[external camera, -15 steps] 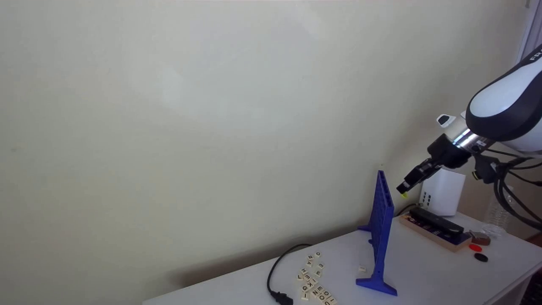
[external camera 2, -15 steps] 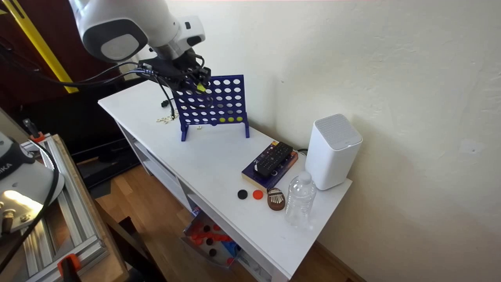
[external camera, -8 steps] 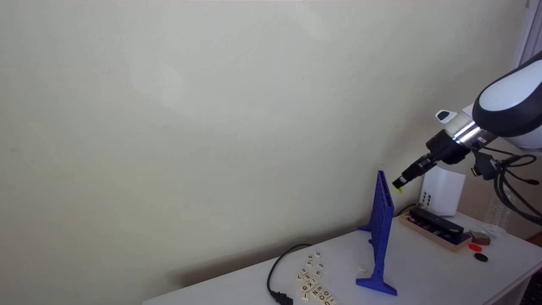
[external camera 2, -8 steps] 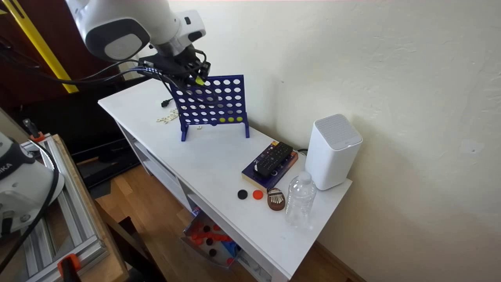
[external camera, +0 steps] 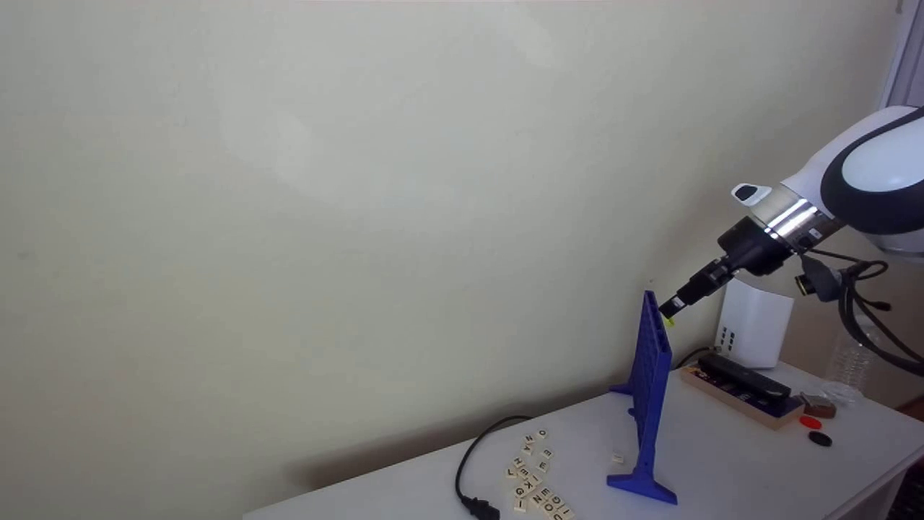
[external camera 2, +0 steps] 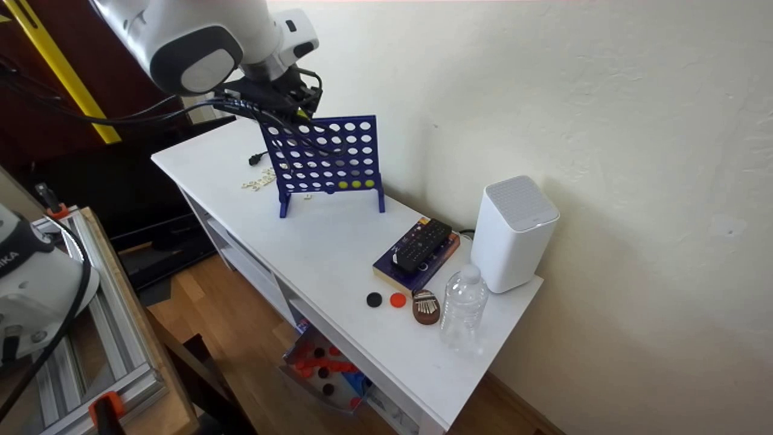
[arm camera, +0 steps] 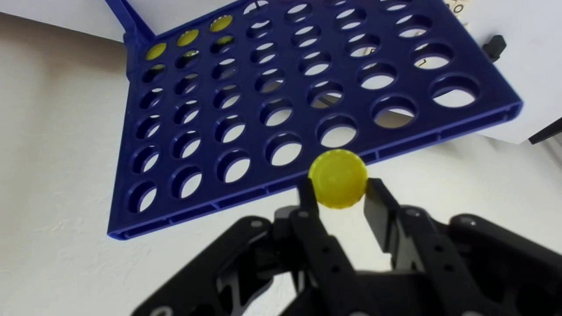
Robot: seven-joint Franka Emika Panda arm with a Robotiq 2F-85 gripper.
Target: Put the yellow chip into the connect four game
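Pinched by its rim between the two fingertips of my gripper point(arm camera: 340, 189) is the yellow chip point(arm camera: 338, 175). The connect four game point(arm camera: 257, 139) stands upright; in the wrist view the chip overlaps its slotted top edge. An exterior view shows the board point(external camera: 650, 375) nearly edge-on, with the gripper point(external camera: 667, 311) and chip point(external camera: 670, 322) close by its top edge. Whether the chip touches the board I cannot tell. In an exterior view the arm and cables partly cover the board point(external camera 2: 377, 158)'s upper left. Yellow chips point(external camera 2: 356, 184) fill three places in its bottom row.
Nearer the table's other end lie a book point(external camera 2: 386, 275) with a remote point(external camera 2: 423, 244), a black chip point(external camera 2: 374, 299), a red chip point(external camera 2: 398, 300) and a thumb piano point(external camera 2: 426, 308). A bottle point(external camera 2: 465, 305) and white box point(external camera 2: 513, 241) stand there. Letter tiles point(external camera: 534, 477) lie behind the board.
Still gripping the chip, my gripper has come nearer the board's top edge, moving left and slightly up in both exterior views. The board has stayed put.
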